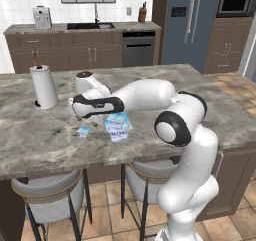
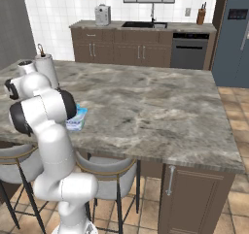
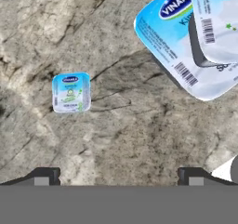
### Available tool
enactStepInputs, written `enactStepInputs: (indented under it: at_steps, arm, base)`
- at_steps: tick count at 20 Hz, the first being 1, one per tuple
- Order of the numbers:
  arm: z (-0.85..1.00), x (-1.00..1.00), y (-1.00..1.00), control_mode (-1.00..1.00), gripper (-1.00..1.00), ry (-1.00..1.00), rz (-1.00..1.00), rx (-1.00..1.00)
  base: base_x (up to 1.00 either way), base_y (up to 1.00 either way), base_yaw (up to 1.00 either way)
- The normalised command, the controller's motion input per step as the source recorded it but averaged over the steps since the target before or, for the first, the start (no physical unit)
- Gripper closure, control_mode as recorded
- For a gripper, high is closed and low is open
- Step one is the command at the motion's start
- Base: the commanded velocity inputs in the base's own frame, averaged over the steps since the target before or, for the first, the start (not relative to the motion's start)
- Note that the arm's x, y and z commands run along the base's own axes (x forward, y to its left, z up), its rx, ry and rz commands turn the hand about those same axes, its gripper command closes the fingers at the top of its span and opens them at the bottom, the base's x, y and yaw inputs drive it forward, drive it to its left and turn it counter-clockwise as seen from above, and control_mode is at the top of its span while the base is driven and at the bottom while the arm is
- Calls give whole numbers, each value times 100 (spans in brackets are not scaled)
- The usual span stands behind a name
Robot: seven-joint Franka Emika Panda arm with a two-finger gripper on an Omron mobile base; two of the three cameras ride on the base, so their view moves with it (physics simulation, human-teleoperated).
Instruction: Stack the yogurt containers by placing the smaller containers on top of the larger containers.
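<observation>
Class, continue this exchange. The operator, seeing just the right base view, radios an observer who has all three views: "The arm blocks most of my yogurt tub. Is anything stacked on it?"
Observer: Yes. In the hand view one small cup sits on the lid of the larger tub.
Operator: Where is the other one?
Observer: The second small cup stands upright on the counter, apart from the tub and to its left in the left base view.
Operator: What is the hand doing?
Observer: The hand is open above the bare counter and holds nothing.
</observation>
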Motion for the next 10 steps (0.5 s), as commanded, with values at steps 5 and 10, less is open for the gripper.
enactStepInputs:
  at_steps: [5,10]
  arm:
    - [0,15,-9,-100,-100,0,-4,5]
    - [-6,17,-9,-100,-100,0,-4,6]
  base:
    - [0,0,0]
    - [0,0,0]
